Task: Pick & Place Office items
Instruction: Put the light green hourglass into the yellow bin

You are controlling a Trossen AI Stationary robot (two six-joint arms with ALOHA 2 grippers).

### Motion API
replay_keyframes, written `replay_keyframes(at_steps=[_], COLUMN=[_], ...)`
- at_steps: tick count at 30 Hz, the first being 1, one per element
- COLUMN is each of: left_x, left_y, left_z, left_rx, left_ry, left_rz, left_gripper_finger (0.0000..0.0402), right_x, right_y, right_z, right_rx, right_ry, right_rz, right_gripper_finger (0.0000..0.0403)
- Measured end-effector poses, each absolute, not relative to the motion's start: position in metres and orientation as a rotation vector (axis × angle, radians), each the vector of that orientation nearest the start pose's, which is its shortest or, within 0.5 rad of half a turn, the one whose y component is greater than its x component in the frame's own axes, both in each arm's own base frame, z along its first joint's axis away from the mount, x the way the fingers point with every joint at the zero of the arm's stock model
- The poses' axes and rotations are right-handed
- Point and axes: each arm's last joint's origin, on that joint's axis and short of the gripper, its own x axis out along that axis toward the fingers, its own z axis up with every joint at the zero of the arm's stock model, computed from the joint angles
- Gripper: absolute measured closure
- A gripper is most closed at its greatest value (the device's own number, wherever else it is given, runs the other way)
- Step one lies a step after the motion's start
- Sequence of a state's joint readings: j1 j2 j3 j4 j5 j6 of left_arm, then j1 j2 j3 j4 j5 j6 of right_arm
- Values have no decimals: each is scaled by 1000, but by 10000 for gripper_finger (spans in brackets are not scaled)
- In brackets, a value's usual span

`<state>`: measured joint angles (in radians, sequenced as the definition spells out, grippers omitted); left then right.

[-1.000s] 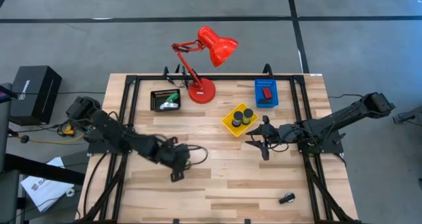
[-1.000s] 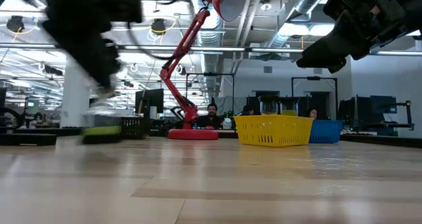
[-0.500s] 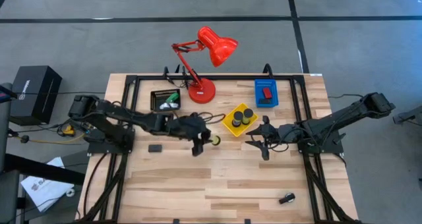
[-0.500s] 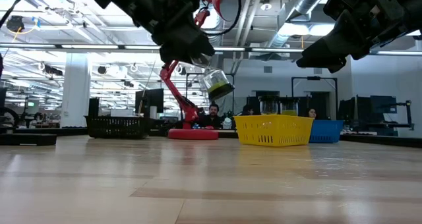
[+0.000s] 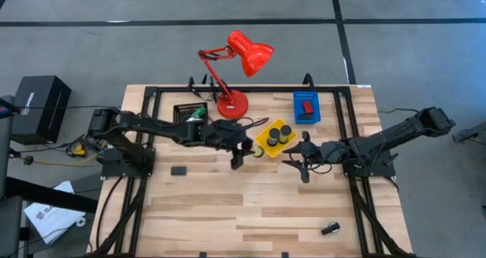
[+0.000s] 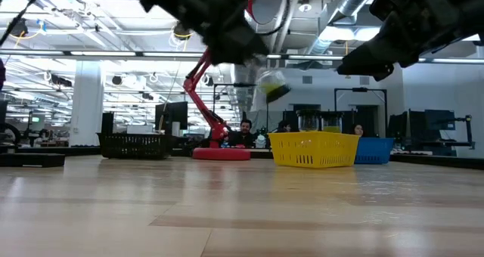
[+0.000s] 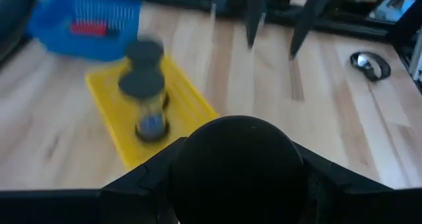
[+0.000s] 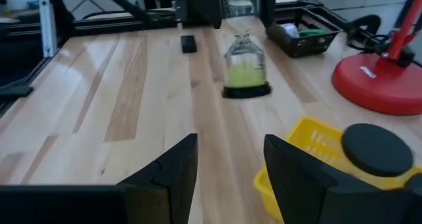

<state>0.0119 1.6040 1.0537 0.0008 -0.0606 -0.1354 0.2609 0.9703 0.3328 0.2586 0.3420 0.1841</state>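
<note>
Over at nine o'clock the left arm reaches across the table point(image 5: 228, 212), and its left gripper point(image 5: 241, 146) is clamped on the green cylinder point(image 6: 273, 84), a clear little jar with green inside and a black cap, held aloft just short of the yellow tray point(image 5: 265, 146). The danger, I'd say: it hangs tilted, so letting go early could bounce it off the tray's near rim or knock over the two black-capped jars point(image 5: 278, 133) standing inside. The black tray point(image 5: 190, 115) at eleven o'clock holds something green and white. The blue tray point(image 5: 306, 107) at one o'clock holds a red block point(image 5: 307, 106). At three o'clock the right gripper point(image 5: 300, 162) waits, fingers apart and empty.
</note>
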Motion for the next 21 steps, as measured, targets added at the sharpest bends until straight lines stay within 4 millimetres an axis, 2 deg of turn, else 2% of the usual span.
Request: replay_keyframes(at_steps=[2, 5, 8, 11, 17, 21], left_x=[362, 376, 379, 378, 374, 366], left_y=[13, 19, 21, 20, 13, 13], left_z=[235, 217, 201, 193, 194, 186], left_rx=[-96, -102, -114, -143, -142, -144], left_ry=[556, 613, 670, 721, 749, 865], left_rz=[111, 112, 98, 105, 94, 93], left_gripper_finger=[207, 199, 204, 208, 200, 201], right_x=[188, 189, 189, 188, 187, 187], right_y=[38, 36, 35, 35, 35, 35], right_z=[189, 190, 189, 187, 184, 185], right_rx=[74, 77, 82, 95, 136, 138], right_ry=[345, 341, 352, 369, 395, 390], right_rz=[-125, -136, -141, -146, -158, -157], right_gripper_finger=[237, 237, 237, 237, 237, 237])
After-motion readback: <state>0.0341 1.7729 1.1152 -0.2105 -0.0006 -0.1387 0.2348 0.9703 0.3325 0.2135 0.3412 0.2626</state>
